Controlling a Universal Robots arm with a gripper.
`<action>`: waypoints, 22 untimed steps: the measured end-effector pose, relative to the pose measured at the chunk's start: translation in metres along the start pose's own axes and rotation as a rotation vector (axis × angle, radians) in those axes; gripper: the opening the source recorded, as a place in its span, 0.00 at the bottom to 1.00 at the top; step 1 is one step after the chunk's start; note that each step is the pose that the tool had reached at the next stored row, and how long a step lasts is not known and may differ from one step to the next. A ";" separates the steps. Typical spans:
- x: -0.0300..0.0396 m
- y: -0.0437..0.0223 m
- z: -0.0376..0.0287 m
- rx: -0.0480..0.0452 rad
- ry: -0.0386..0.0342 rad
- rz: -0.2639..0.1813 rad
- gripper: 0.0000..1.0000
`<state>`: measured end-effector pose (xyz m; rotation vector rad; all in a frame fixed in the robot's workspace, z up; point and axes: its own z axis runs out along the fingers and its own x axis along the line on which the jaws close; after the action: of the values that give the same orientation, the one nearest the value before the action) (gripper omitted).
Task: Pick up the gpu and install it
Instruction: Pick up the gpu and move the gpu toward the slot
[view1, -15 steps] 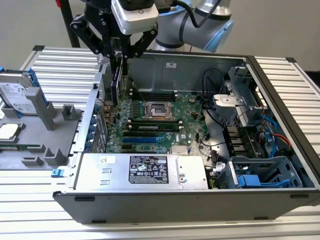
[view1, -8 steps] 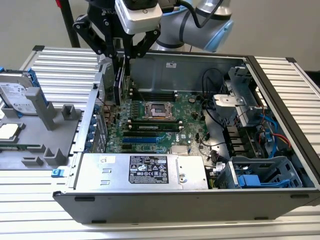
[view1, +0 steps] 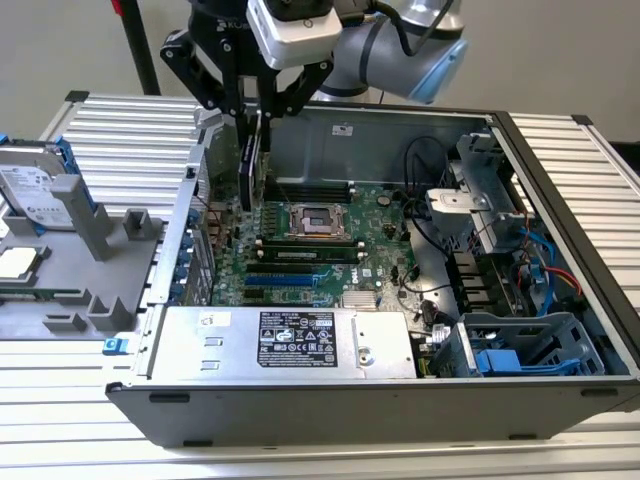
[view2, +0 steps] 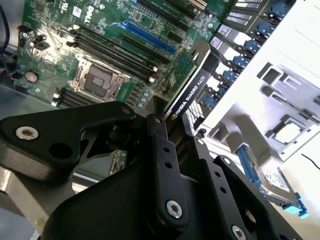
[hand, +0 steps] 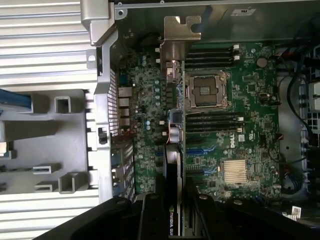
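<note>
One card, the gpu (view1: 248, 165), is held edge-on in the gripper (view1: 254, 118), whose fingers (view2: 161, 145) are clamped on its upper edge, one on each face. The exterior view shows the card hanging upright inside the open computer case (view1: 400, 130), over the part of the motherboard (view1: 330, 240) towards the exterior view's left, close to the case's rear wall. From my station I cannot tell whether its lower edge touches the board. In the first wrist view the gpu (hand: 172, 150) runs lengthwise beside the processor socket (hand: 206, 90), with its silver end bracket (hand: 180, 30) near the case's corner. The blue expansion slots (hand: 195, 150) lie just beside the card rather than directly under it.

Step in hand, as I judge it: the pick-up is done and the card is being positioned for installation; it is not yet seated. The next move calls for the card's connector edge to sit parallel to and squarely over a slot, and for the bracket to meet the rear openings. Any tilt would likely make the connector bind.
</note>
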<state>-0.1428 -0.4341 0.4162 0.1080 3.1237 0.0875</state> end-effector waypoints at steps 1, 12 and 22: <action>-0.0015 0.0001 0.0000 0.0000 0.0000 0.000 0.00; -0.0188 0.0013 0.0003 0.0000 0.0000 0.000 0.00; -0.0325 0.0022 0.0006 0.0000 0.0000 0.000 0.00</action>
<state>-0.1102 -0.4341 0.4162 0.1079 3.1237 0.0874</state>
